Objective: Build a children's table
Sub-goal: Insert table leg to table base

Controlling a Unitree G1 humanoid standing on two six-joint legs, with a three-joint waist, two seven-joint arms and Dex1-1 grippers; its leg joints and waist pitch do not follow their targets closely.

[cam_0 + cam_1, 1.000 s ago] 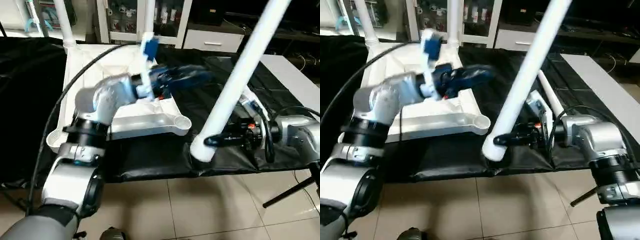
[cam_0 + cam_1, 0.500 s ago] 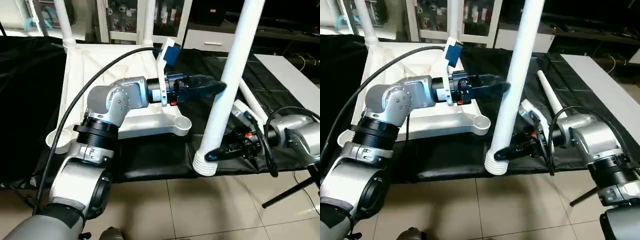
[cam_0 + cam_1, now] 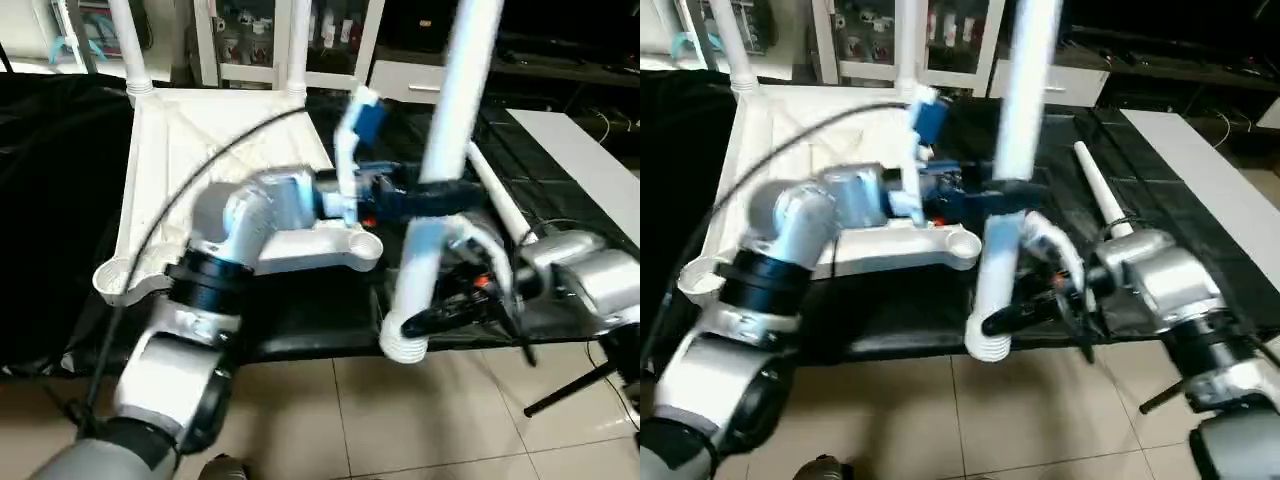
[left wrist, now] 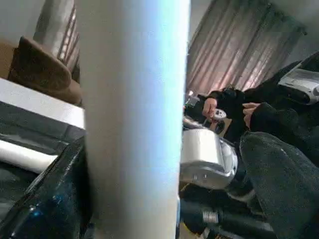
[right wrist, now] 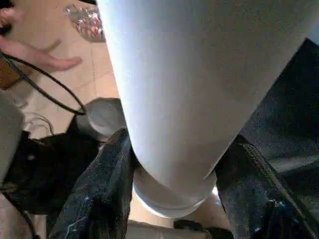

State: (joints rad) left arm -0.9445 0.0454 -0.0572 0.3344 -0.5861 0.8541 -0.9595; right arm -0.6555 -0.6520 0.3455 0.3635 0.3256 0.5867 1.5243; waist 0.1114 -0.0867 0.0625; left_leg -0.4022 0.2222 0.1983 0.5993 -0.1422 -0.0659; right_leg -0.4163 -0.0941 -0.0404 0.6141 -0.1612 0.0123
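One tabletop (image 3: 200, 150), four white legs (image 3: 440, 170), perhaps; two upright in far sockets, one lying flat.

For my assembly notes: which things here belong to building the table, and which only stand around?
Job: tabletop; two fitted legs; leg held upright in the right claw; spare leg on the black cloth.
Around: glass-door cabinet; white drawer unit.

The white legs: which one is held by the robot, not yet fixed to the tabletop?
The near upright leg, its threaded end low, gripped by the right gripper. Two others stand in far corner sockets; one leg lies on the black cloth.
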